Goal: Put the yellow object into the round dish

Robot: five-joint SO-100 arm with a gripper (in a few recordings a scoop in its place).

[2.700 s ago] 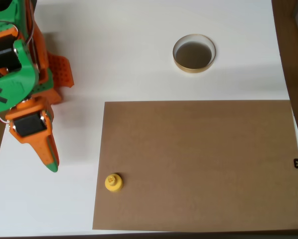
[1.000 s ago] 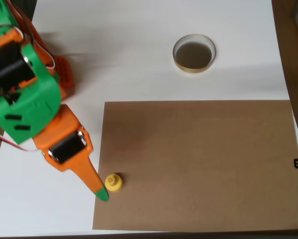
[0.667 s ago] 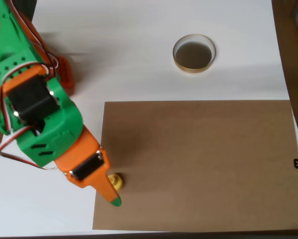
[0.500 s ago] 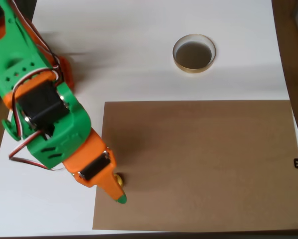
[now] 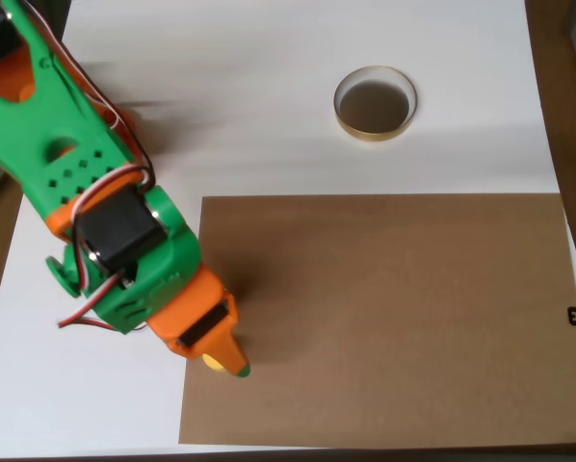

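Near the bottom left of the overhead view, at the lower left corner of a brown sheet (image 5: 384, 318) lying on the white table (image 5: 269, 115), my jaws (image 5: 232, 363) point down and to the right. They are orange with a green tip. A small sliver of the yellow object (image 5: 212, 362) peeks out just under them, right at the sheet's left edge. My own orange and green body covers most of it, so I cannot tell how wide my jaws stand or whether they have hold of anything.

From here I judge the main risk to be a poor grip. The yellow object is small and seems to sit against one side of my jaws, not clearly between them. If I close off-centre, I could pinch only its rim and flick it away across the sheet or onto the bare table. Pressing down too hard could also drag the sheet along with it.

Farther off, toward the top of the view and right of centre, the round dish (image 5: 376, 127) sits on the white table, well apart from me and beyond the sheet's far edge. It looks empty, with a tan rim and dark inside. The carry to it is long, so a loose hold could let the object drop short of the dish.
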